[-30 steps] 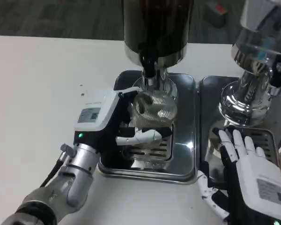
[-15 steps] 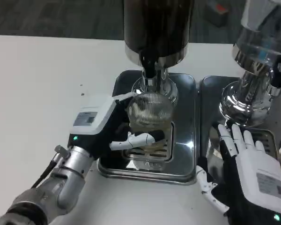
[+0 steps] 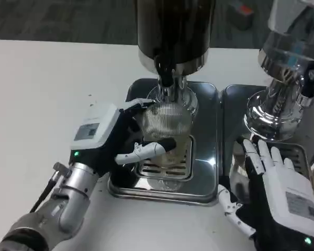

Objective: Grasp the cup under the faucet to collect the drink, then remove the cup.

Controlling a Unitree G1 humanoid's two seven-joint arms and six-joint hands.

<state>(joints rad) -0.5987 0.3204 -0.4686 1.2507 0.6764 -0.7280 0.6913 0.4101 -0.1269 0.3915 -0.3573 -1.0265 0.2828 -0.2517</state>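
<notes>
A clear ribbed cup (image 3: 166, 125) stands on the grate of the steel drip tray (image 3: 205, 172), just in front of the faucet (image 3: 167, 83) of the dark drink dispenser (image 3: 174, 31). A pale yellowish drink shows low in the cup. My left hand (image 3: 112, 138) is letting go of the cup at its left side, white and black fingers (image 3: 149, 150) opening round its front. My right hand (image 3: 275, 191) lies open with fingers spread over the second tray at the lower right, holding nothing.
A second, shiny metal dispenser (image 3: 285, 68) stands at the right on its own drip tray (image 3: 298, 157). The white table (image 3: 47, 94) stretches to the left and along the front edge.
My left hand has shifted the cup only slightly, and it still stands at the faucet. The right hand stays nearly still.
</notes>
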